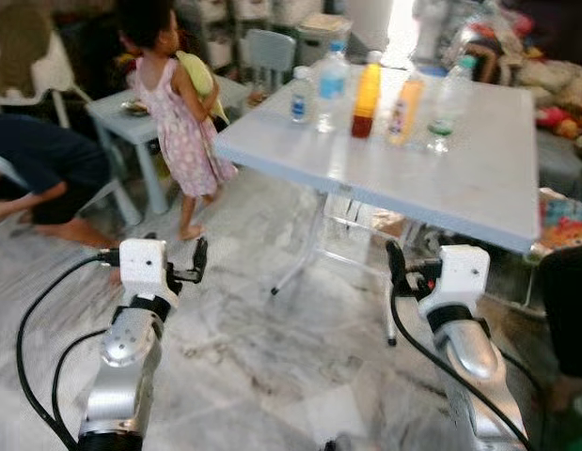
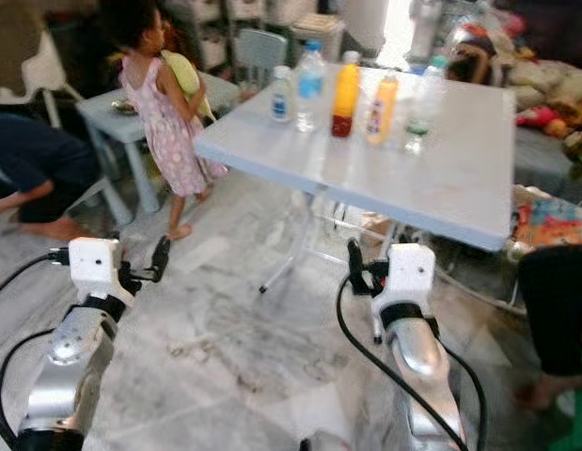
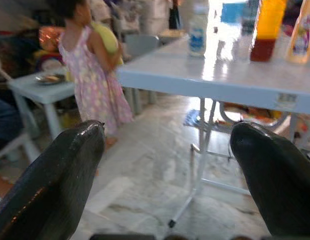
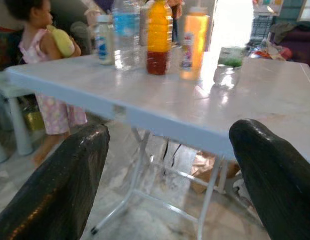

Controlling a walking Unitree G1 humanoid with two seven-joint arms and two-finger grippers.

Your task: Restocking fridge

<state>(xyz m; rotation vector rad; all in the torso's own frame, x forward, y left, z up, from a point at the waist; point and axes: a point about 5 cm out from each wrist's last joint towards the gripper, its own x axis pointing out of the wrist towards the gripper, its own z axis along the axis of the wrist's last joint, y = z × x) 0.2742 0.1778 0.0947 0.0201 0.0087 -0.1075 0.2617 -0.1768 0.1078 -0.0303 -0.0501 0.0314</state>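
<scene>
While both arms are raised short of the bench [image 1: 479,178], the head views show five bottles in a row around the bench's middle, the orange juice bottle [image 1: 366,99] in the middle; the step in hand looks like closing in, so the robot should square up first. Along the left tool [image 3: 167,165], fingers apart and empty, the bench stands ahead and lower. Along the right tool [image 4: 170,170], also spread and empty, the bottles stand beyond, well apart from it.
</scene>
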